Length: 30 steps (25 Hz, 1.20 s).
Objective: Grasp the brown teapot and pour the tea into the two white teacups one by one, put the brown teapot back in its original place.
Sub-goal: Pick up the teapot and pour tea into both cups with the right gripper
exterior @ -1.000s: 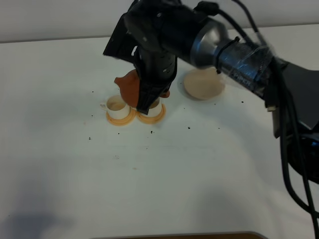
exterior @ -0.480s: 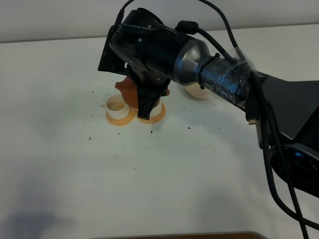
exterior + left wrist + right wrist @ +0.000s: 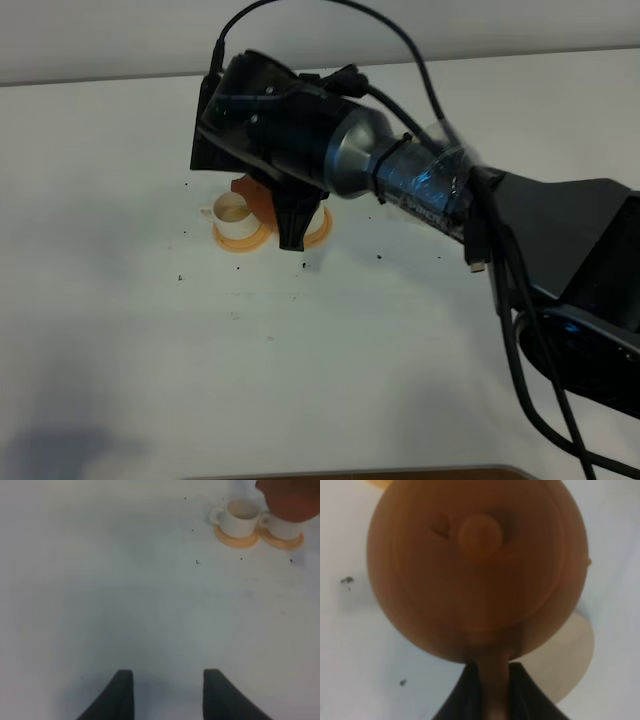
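The brown teapot [image 3: 480,565] fills the right wrist view from above, lid knob showing. My right gripper [image 3: 487,695] is shut on its loop handle. From the high camera only a sliver of the brown teapot [image 3: 250,196] shows under the right gripper [image 3: 293,232], just above the two white teacups. The left teacup [image 3: 232,212] stands in full sight on its coaster. The other teacup [image 3: 282,527] shows best in the left wrist view, partly under the teapot [image 3: 290,500]. The cream saucer [image 3: 572,650] lies behind the pot. My left gripper [image 3: 167,695] is open, far from the cups.
Two orange-tan coasters [image 3: 240,240] [image 3: 320,228] lie under the cups. The right arm's thick dark body [image 3: 400,180] stretches from the right edge across the middle of the white table [image 3: 150,340]. Small dark specks dot the table around the cups.
The right arm has swung left and rolled over the cups, carrying the teapot lower and further left. The arm now hides the cream saucer in the high view.
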Available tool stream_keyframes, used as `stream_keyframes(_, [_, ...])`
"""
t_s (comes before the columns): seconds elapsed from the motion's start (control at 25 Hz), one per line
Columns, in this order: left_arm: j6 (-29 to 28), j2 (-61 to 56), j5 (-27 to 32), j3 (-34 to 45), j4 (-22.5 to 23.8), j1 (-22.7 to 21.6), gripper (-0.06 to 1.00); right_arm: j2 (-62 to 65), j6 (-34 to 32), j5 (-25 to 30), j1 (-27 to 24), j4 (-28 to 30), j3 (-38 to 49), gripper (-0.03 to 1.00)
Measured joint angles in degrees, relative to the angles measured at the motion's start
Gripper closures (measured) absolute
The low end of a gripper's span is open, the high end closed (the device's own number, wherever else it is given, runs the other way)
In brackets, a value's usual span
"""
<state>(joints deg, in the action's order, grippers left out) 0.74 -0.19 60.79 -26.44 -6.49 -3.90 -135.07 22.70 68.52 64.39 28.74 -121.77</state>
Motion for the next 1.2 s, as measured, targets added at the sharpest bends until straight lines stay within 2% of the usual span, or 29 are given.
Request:
stream_keyframes(0.52, [-0.05,0.0,0.0,0.0,0.0,0.0,0.58,-0.12,0.15,0.66,1.6,5.08,0.0,0.84])
stream_keyframes(0.84, [-0.05,0.0,0.0,0.0,0.0,0.0,0.58,-0.26,2.57,0.66,1.6,6.48,0.0,0.84])
stream_keyframes(1.2, [-0.05,0.0,0.0,0.0,0.0,0.0,0.58,-1.44,2.79,0.66,3.43,11.13,0.0,0.84])
